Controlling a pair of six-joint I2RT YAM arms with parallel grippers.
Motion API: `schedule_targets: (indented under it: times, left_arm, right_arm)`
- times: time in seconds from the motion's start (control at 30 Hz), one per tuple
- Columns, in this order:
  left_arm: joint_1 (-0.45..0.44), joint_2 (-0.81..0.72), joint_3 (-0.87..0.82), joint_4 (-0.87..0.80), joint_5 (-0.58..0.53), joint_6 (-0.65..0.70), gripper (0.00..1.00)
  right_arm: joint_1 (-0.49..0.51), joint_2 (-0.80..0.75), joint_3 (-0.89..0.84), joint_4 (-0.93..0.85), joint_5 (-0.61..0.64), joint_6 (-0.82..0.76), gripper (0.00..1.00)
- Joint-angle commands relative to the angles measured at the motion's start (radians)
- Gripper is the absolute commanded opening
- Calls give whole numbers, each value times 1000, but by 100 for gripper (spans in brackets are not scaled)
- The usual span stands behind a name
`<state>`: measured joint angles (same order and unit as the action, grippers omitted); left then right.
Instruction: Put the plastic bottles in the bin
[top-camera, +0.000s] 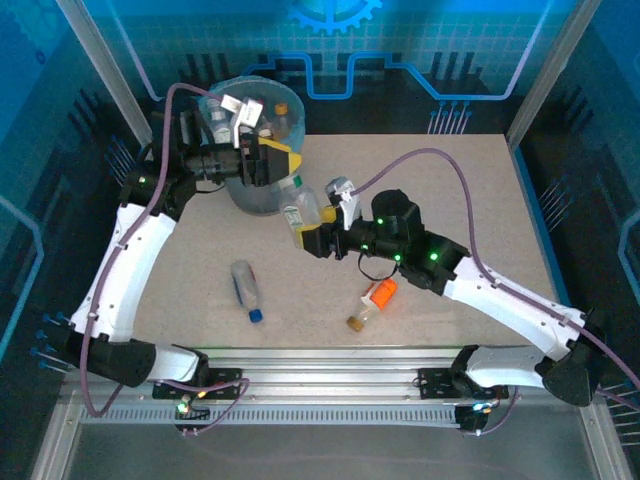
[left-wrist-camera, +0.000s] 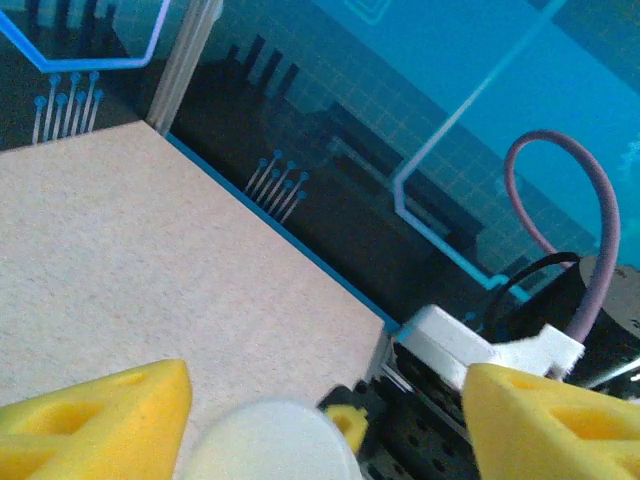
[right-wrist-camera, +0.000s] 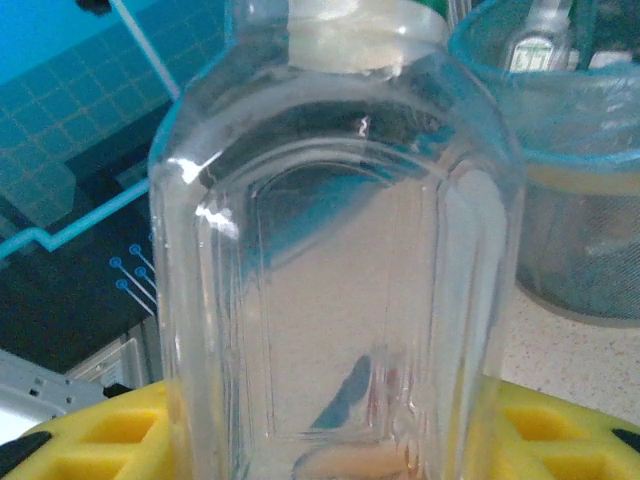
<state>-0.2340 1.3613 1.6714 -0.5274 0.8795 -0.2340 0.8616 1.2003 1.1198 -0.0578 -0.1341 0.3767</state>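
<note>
Right gripper (top-camera: 303, 233) has its jaws clamped on a clear bottle (top-camera: 297, 208), green cap end pointing toward the bin (top-camera: 250, 196), with the bottle just beside the bin's right wall. In the right wrist view, yellow fingers (right-wrist-camera: 90, 440) sit on both sides of the bottle's base. Left gripper (top-camera: 275, 160) is over the bin's right rim, jaws wide. A pale round object (left-wrist-camera: 268, 442) lies low between the fingers in the left wrist view; can't tell what it is. Several bottles (top-camera: 245, 110) are already inside the bin. Two lie on the tabletop (top-camera: 440, 190): a blue-capped bottle (top-camera: 245, 288) front left and an orange-labelled bottle (top-camera: 373, 303) below the right arm.
</note>
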Motion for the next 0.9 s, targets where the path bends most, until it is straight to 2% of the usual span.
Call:
schedule_targets:
  times: [0.0, 0.17, 0.33, 0.5, 0.53, 0.67, 0.77, 0.87]
  left_arm:
    - [-7, -27, -32, -13, 48, -9, 81]
    - [-7, -59, -77, 46, 43, -31, 81]
    - [-7, -57, -81, 62, 38, -44, 73]
    - [-7, -44, -84, 116, 39, -100, 74]
    - [-8, -42, -85, 123, 43, -104, 72]
    - [-8, -36, -87, 115, 46, -102, 54]
    - [-8, -36, -91, 112, 47, -101, 46]
    - [-8, -28, -84, 104, 46, -107, 43]
  right_arm:
    - [8, -46, -6, 82, 28, 7, 53]
    - [9, -70, -18, 76, 34, 19, 53]
    - [11, -71, -24, 77, 39, 20, 53]
    - [12, -41, -7, 83, 7, 17, 53]
    - [11, -32, 0, 81, 3, 17, 53]
    - [11, -11, 12, 79, -3, 21, 53]
    - [12, 0, 15, 87, 2, 25, 54]
    - [11, 13, 27, 88, -2, 29, 54]
